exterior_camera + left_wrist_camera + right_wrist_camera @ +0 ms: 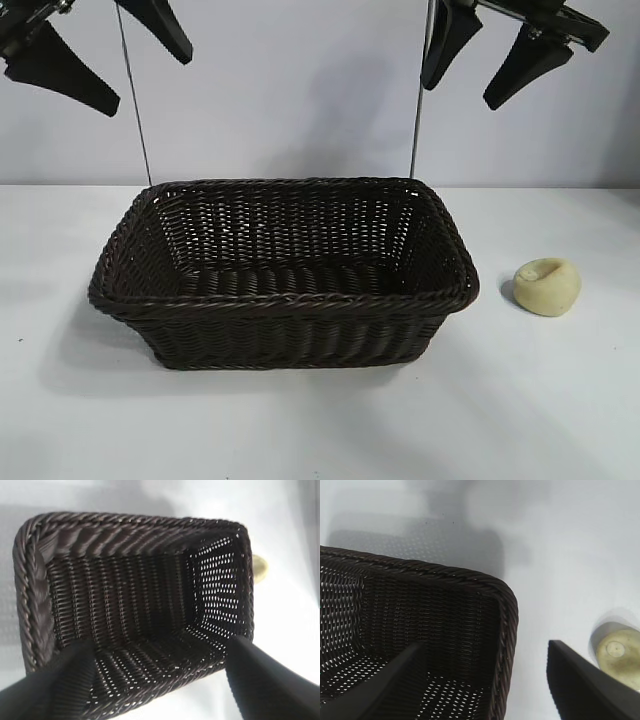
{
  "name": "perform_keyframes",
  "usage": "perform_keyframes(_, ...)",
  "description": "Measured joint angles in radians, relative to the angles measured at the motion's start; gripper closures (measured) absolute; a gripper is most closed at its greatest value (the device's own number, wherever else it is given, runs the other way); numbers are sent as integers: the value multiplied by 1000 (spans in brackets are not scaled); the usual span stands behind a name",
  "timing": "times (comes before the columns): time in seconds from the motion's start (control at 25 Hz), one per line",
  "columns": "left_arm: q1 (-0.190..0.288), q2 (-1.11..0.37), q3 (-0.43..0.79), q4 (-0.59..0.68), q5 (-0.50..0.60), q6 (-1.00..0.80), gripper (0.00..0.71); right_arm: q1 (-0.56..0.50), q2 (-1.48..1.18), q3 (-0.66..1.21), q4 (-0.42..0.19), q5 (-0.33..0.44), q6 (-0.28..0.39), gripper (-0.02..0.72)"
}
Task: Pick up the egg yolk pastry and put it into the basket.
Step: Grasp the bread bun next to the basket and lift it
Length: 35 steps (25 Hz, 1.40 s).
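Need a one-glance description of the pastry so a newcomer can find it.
Find the dark wicker basket in the middle of the white table. Just beyond its right end, apart from it, sits the pastry: a small pale yellow dome with a dented top, the only loose item.

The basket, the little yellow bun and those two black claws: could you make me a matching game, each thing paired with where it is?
Things:
1. basket
2. egg yolk pastry
3. left gripper
4. right gripper

Places:
A. on the table, just outside the basket's right end
B. raised, open, above the basket's right end
C. middle of the table, nothing inside
D. raised, open, above the basket's left end

Pairs: 1-C, 2-A, 3-D, 4-B
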Motion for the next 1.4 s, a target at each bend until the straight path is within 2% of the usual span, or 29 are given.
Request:
perform_keyframes(0.4,-21,75,2,-21,6,0,175,0,0,0,0,0,0,207)
perform_keyframes(0.68,-21,76,3,-22,5,0,175,0,0,0,-10,2,0,207)
perform_keyframes(0.8,-21,76,4,-22,5,0,175,0,0,0,-54,17,0,207)
perform_keyframes(0.92,-21,76,4,-22,5,0,175,0,0,0,-136,65,0,207)
perform_keyframes(1.08,-21,76,4,-22,5,0,175,-3,0,0,-232,82,6,207)
perform_keyframes(1.4,-21,76,4,-21,5,0,175,-104,0,0,-250,84,19,207)
